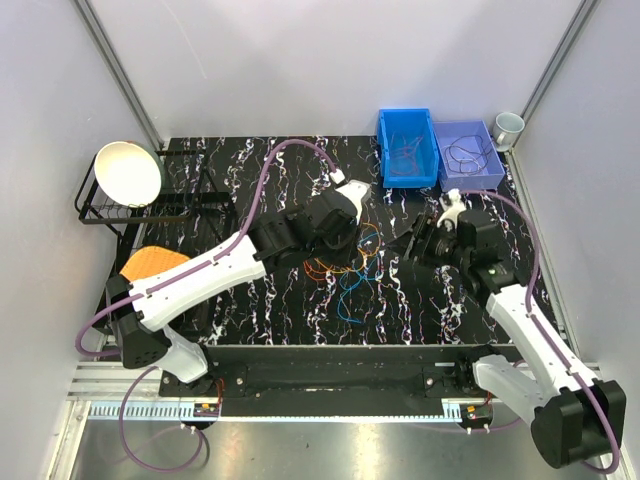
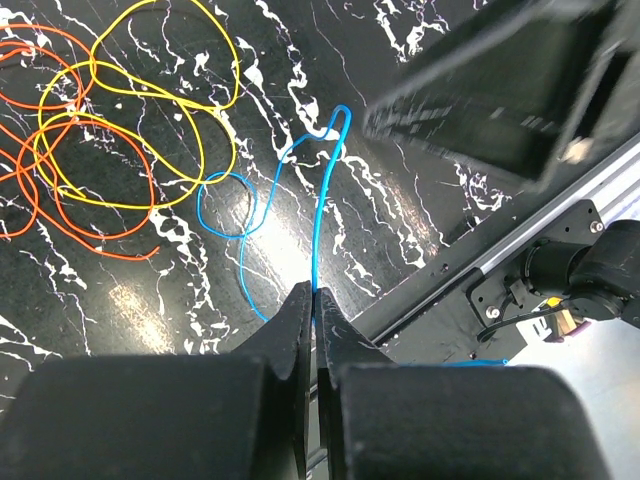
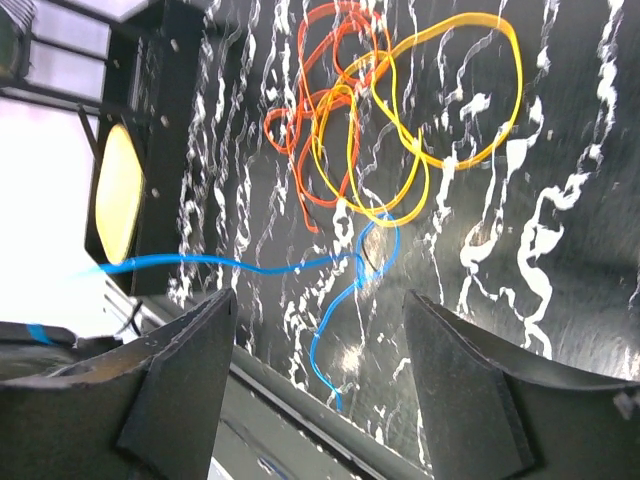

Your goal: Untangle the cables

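The cables lie in a loose tangle mid-table (image 1: pixel 352 265). In the left wrist view a blue cable (image 2: pixel 322 190) runs up from my left gripper (image 2: pixel 313 294), which is shut on it. Yellow loops (image 2: pixel 150 110) and orange loops (image 2: pixel 60 190) lie to its left. In the top view the left gripper (image 1: pixel 343 232) sits over the tangle's far edge. My right gripper (image 3: pixel 320 340) is open and empty above the table. The blue cable (image 3: pixel 335 345) lies below it between the fingers, with yellow (image 3: pixel 450 90) and orange (image 3: pixel 320 110) loops beyond. In the top view the right gripper (image 1: pixel 417 243) is right of the tangle.
A blue bin (image 1: pixel 408 148) and a paler bin (image 1: pixel 467 155), each holding wires, stand at the back right beside a cup (image 1: pixel 508 126). A black wire rack (image 1: pixel 100 205) with a white bowl (image 1: pixel 128 172) stands at the left, and an orange pad (image 1: pixel 150 264) lies in front of it.
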You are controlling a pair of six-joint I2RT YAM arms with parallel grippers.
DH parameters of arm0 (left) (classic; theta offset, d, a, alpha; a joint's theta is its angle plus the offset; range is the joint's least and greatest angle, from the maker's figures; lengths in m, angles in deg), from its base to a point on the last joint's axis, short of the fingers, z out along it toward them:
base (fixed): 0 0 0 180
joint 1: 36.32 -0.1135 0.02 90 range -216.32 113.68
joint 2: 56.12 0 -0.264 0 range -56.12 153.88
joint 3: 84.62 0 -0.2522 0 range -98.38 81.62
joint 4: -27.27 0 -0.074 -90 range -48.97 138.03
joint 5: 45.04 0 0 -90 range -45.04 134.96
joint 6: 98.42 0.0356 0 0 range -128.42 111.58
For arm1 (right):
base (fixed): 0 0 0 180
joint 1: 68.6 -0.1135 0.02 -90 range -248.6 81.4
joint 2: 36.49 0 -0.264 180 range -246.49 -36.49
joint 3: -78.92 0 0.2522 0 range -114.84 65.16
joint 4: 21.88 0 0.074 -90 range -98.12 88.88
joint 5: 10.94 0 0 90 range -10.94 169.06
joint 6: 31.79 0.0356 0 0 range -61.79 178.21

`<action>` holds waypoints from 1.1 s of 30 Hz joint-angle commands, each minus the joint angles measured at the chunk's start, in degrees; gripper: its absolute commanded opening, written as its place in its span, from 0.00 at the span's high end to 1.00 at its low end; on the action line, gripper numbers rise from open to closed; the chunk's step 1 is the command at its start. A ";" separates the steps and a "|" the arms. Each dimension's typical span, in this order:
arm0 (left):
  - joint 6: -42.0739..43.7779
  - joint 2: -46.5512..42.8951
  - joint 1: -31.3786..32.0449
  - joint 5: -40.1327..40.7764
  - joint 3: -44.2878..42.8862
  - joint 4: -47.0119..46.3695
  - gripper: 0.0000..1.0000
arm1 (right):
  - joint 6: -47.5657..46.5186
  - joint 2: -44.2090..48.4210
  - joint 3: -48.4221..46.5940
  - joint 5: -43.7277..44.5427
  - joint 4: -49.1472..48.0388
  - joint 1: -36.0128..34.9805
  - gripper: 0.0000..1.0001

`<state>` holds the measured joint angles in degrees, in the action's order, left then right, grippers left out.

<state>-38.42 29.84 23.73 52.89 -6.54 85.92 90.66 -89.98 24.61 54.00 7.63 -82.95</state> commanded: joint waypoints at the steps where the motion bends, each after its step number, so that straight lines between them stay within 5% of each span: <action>1: 0.47 -2.02 -0.29 0.34 -2.37 -0.24 1.00 | 0.07 1.46 4.25 -3.42 -8.97 -1.12 0.27; 15: 0.82 -1.84 -1.16 -0.54 -2.72 -0.23 1.00 | -3.97 -8.98 5.67 -6.85 -26.03 -5.60 0.29; 23: 0.99 -2.46 -1.87 -0.89 -2.28 -0.23 1.00 | -5.81 -10.05 4.96 -6.58 -26.21 -5.87 0.60; 25: 1.08 -2.63 -1.96 -0.63 -2.11 -0.15 1.00 | -6.08 -9.61 4.61 -6.06 -25.42 -5.78 0.85; 27: 1.08 -2.72 -2.04 -0.28 -1.58 -0.06 1.00 | -6.43 -8.74 3.03 -4.05 -22.18 -5.78 1.00; 33: 0.38 -4.82 -2.04 2.71 3.25 0.03 0.95 | -8.54 -4.18 -2.68 0.18 -12.51 -5.86 1.00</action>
<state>-38.29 28.94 21.92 53.21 -5.82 86.46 84.47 -98.73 27.78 50.41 -10.03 -88.44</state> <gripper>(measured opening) 0.032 0.012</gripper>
